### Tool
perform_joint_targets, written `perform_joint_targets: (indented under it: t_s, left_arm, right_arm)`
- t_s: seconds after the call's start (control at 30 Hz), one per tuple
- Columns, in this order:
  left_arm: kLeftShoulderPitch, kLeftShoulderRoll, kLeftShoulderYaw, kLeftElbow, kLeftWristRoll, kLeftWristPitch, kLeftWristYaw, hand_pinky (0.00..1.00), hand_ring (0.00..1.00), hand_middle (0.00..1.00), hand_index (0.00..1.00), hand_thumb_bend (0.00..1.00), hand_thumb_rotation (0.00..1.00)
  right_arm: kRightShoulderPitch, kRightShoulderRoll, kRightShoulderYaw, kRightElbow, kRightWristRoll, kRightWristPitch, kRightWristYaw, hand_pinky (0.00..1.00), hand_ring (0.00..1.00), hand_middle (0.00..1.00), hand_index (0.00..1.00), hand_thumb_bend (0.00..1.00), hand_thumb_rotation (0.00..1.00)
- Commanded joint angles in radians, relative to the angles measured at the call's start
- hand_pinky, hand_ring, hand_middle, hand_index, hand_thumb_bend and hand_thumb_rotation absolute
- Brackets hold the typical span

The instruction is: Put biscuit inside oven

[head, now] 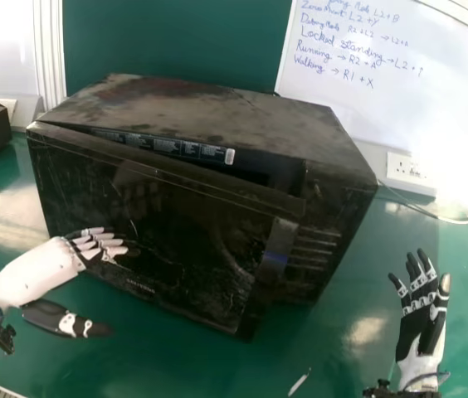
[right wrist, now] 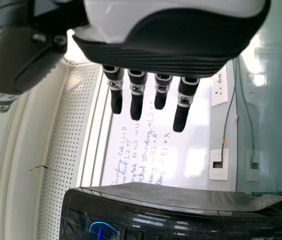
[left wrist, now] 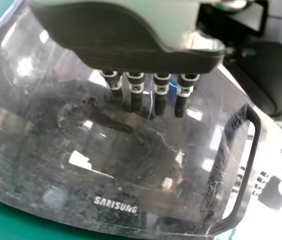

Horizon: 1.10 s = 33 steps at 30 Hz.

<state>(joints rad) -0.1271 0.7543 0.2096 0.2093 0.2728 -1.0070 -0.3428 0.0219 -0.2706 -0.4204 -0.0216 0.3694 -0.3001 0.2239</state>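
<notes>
On the green table [head: 176,356] stands the black oven [head: 217,108], door [head: 176,249] ajar and lettered; handwriting [head: 346,54] marks the whiteboard [head: 441,99] behind. The left hand [head: 39,272] is open before the door, contact unclear; the right hand [head: 421,319], beside the oven, is open too.

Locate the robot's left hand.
Left side of the head view: the left hand is in front of the microwave door, left of the door handle.
</notes>
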Motion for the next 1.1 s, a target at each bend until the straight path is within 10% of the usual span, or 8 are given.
perform_joint_targets:
  t_s: [0.0,0.43,1.07]
  left_arm:
    - [-0.01,0.015,-0.018,-0.005,0.019,0.035,0.003,1.0,1.0,1.0,0.96,0.99,1.0]
    - [-0.092,0.043,-0.1,0.025,0.044,0.108,-0.014,1.0,1.0,1.0,0.97,0.99,1.0]
    - [-0.204,0.049,-0.164,0.203,0.085,-0.016,0.042,1.0,1.0,1.0,0.96,0.99,1.0]
  right_arm:
    - [0.007,0.01,0.0,-0.008,-0.005,0.001,-0.006,0.82,0.9,0.94,0.96,1.0,0.91]
    - [0.011,0.012,0.003,-0.022,-0.005,0.008,-0.006,0.81,0.91,0.97,0.97,1.0,0.95]
    - [0.014,0.015,0.002,-0.03,-0.007,0.015,-0.011,0.82,0.95,0.99,0.95,1.0,1.0]
